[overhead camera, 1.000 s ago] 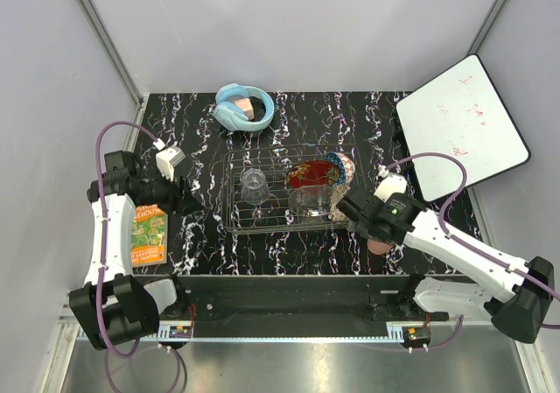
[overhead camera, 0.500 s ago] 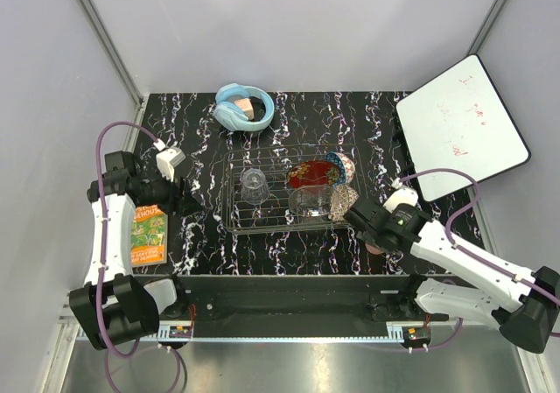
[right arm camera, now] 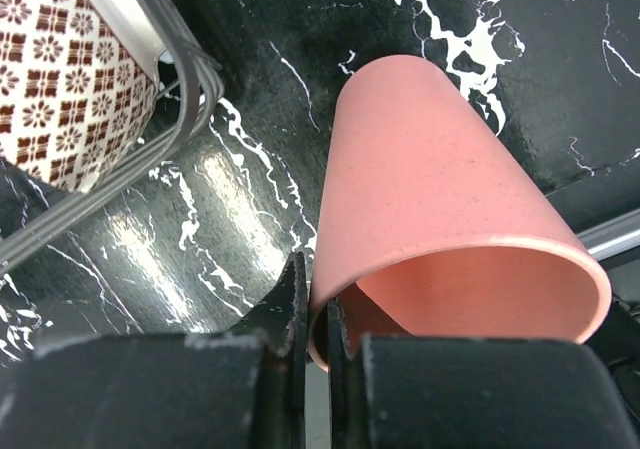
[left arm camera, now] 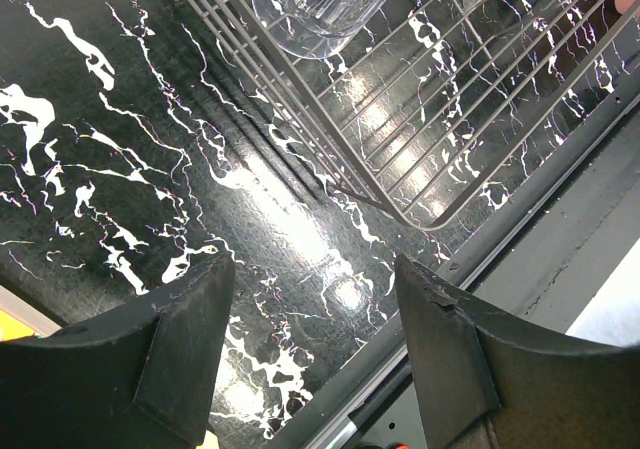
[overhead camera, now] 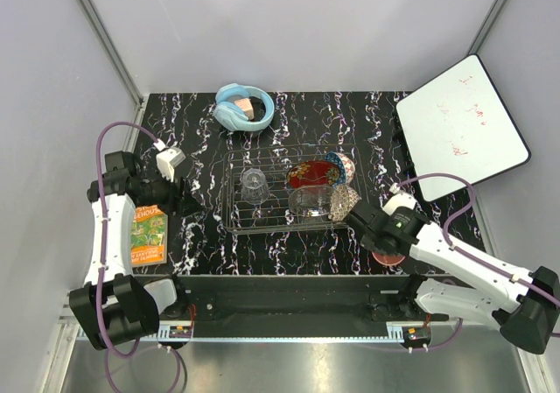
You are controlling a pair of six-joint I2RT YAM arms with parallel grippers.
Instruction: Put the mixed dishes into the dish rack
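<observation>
We take the dish rack [overhead camera: 273,218] as our landmark. The pink plastic cup [right arm camera: 440,199] lies outside it, on its side on the black marbled table [overhead camera: 201,130], just off the rack's near right corner. The right gripper [right arm camera: 312,299] has its fingers pressed in on the cup's wall at the rim, one inside the mouth and one outside. From above we see the same cup [overhead camera: 388,257] partly under that arm.

Inside the rack, the clear tumbler [overhead camera: 254,185] stands in the left part. The red floral plate [overhead camera: 312,174] is in the far right part, and the blue patterned bowl [overhead camera: 336,164] is just to the right of it. The clear glass bowl [overhead camera: 311,202] sits in the near right part. The beige lattice-patterned bowl [overhead camera: 343,202] is tipped on edge against the wires at the rack's right end.

The left gripper [left arm camera: 310,339] hovers over the table just left of the rack's near left corner, fingers spread and holding nothing. Beyond the rack's far side lie the light-blue headphones [overhead camera: 243,107]. The white board [overhead camera: 461,123] is off to the rack's far right.
</observation>
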